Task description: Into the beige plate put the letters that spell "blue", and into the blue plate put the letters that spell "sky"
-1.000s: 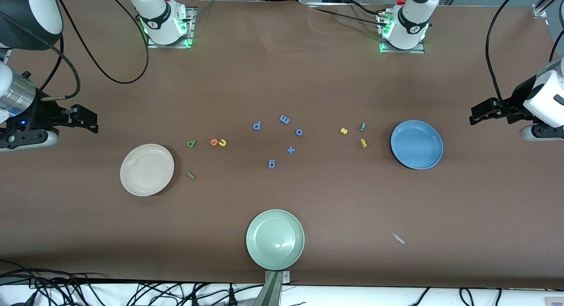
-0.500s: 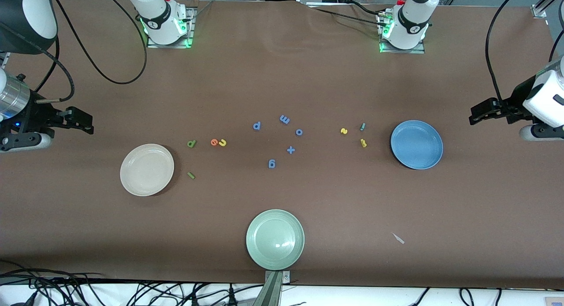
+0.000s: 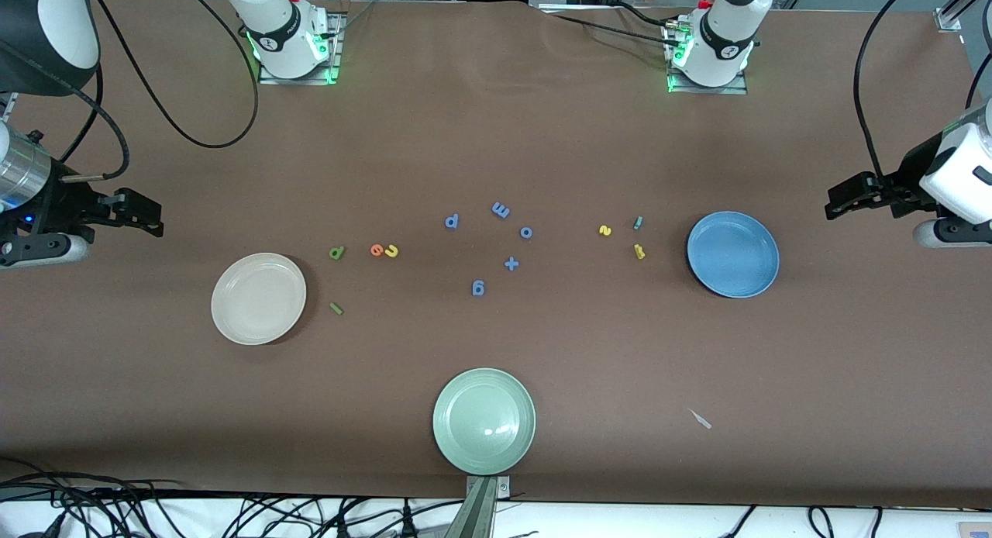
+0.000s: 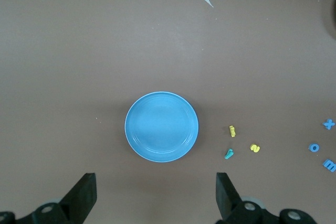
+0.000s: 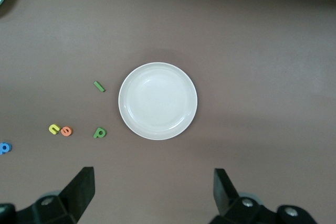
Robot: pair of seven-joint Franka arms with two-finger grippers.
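Observation:
The beige plate (image 3: pixel 258 298) (image 5: pixel 157 100) lies bare toward the right arm's end. Beside it lie the green b (image 3: pixel 336 252) (image 5: pixel 99 132), green l (image 3: pixel 335 308) (image 5: pixel 99 86), orange e (image 3: pixel 377 250) (image 5: pixel 66 131) and yellow u (image 3: pixel 391 250) (image 5: pixel 54 128). The blue plate (image 3: pixel 732 254) (image 4: pixel 161 126) is bare too, with the yellow s (image 3: pixel 604 230) (image 4: pixel 254 148), yellow k (image 3: pixel 639 251) (image 4: pixel 232 130) and teal y (image 3: pixel 638 222) (image 4: pixel 229 153) beside it. My right gripper (image 3: pixel 147 212) (image 5: pixel 154 192) hangs open over the table's end past the beige plate. My left gripper (image 3: pixel 835 201) (image 4: pixel 156 198) hangs open past the blue plate.
Several periwinkle-blue letters (image 3: pixel 501 209) lie scattered mid-table between the two letter groups. A pale green plate (image 3: pixel 483 420) sits near the front edge. A small pale scrap (image 3: pixel 700 419) lies nearer the camera than the blue plate. Black cables trail by both arms.
My right gripper has drawn back slightly toward its end of the table. The left arm, the letters and the plates have not moved.

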